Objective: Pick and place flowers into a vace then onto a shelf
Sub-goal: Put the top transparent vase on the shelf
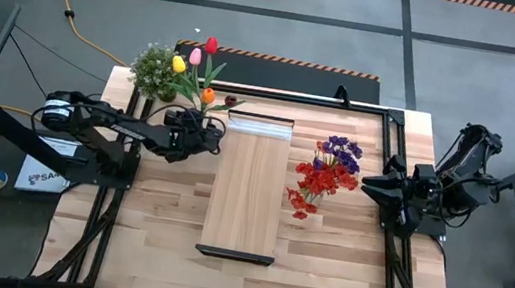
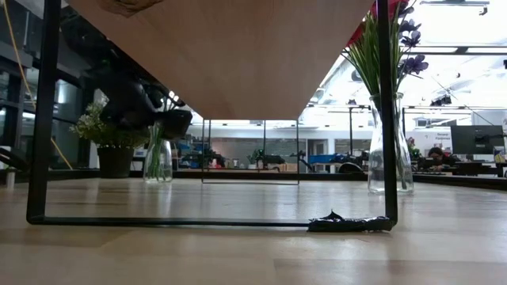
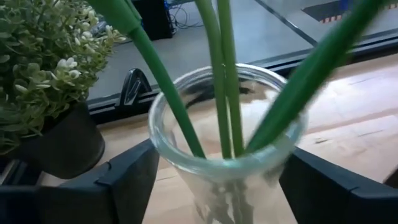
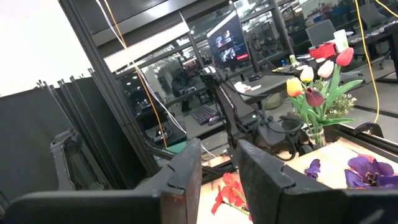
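Two dark fingers of the right gripper (image 4: 219,167) stand slightly apart, framing red-petalled sprays (image 4: 229,190); beyond, colourful tulips (image 4: 316,84) rise from a clear glass vase (image 4: 316,137).

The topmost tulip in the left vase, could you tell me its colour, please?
Red; the topmost tulip shows best in the high view.

The left wrist view cuts off the tulips' (image 3: 224,93) blooms and the vase's (image 3: 180,158) base.
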You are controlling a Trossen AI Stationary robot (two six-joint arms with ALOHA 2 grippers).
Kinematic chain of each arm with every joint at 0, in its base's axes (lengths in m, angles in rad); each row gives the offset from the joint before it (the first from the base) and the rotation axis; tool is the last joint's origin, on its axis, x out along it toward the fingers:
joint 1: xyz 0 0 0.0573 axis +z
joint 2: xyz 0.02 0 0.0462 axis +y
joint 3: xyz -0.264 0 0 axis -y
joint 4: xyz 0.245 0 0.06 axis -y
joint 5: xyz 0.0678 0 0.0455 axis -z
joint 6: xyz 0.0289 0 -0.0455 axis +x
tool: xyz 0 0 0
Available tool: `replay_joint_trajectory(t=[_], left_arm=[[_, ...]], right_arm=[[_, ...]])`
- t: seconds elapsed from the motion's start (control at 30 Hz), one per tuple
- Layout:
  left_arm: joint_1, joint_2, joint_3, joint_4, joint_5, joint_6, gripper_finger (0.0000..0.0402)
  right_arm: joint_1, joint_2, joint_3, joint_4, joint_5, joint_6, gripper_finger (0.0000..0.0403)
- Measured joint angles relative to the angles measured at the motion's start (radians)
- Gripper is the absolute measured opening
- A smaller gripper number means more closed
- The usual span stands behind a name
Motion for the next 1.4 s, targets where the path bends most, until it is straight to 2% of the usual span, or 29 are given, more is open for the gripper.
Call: replay_joint_trajectory(t=[0.17,0.37,0.4,1.03,1.2,1.4], left_arm=[[-0.002,0.000,0.000,0.000,-0.004,0.000,0.0291],[-0.003,0.000,0.000,0.003,-0.011,-0.004,0.0206],[-0.003,0.000,0.000,0.003,-0.012,-0.003,0.0203],[-0.014,-0.013,0.000,0.004,-0.054,-0.031,0.0203],[-0.058,-0.088,0.000,0.001,-0.139,0.000,0.0203],[-0.115,-0.247,0.006,-0.004,-0.207,0.111,0.0203]], right_arm=[[0.000,0.000,0.000,0.000,0.000,0.000,0.0094],[0.000,0.000,0.000,0.000,0.000,0.000,0.0094],[0.000,0.000,0.000,0.000,0.000,0.000,0.0094],[0.000,0.000,0.000,0.000,-0.003,0.000,0.0094],[0.000,0.000,0.000,0.001,-0.004,0.014,0.0094],[0.000,0.000,0.000,0.007,-0.004,0.019,0.0094]])
